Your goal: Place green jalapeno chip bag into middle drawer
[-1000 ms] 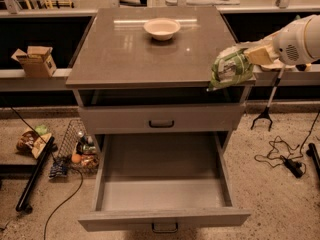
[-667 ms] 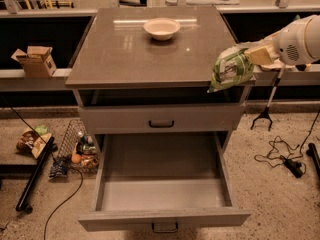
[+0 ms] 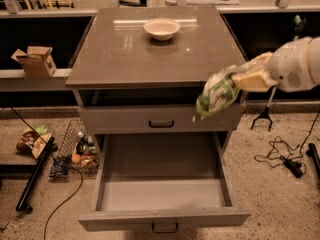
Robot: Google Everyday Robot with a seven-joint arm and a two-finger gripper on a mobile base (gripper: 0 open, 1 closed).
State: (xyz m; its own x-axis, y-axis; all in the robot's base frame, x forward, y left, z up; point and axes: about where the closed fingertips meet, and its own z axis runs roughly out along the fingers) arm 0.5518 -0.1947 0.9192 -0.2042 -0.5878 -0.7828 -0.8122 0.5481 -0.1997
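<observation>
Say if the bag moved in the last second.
Yes. The bag, in the gripper at right, went down and slightly left, from the tabletop edge to the shut drawer front.

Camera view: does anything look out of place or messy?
Only the floor: snack packets lie loose left of the cabinet beside a wire basket. The gripper holds the green jalapeno chip bag beside the cabinet's right edge.

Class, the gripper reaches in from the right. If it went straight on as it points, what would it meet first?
Likely the cabinet's right front corner: the gripper, shut on the green jalapeno chip bag, points left beside it. Depth is unclear; it might pass above the open middle drawer.
</observation>
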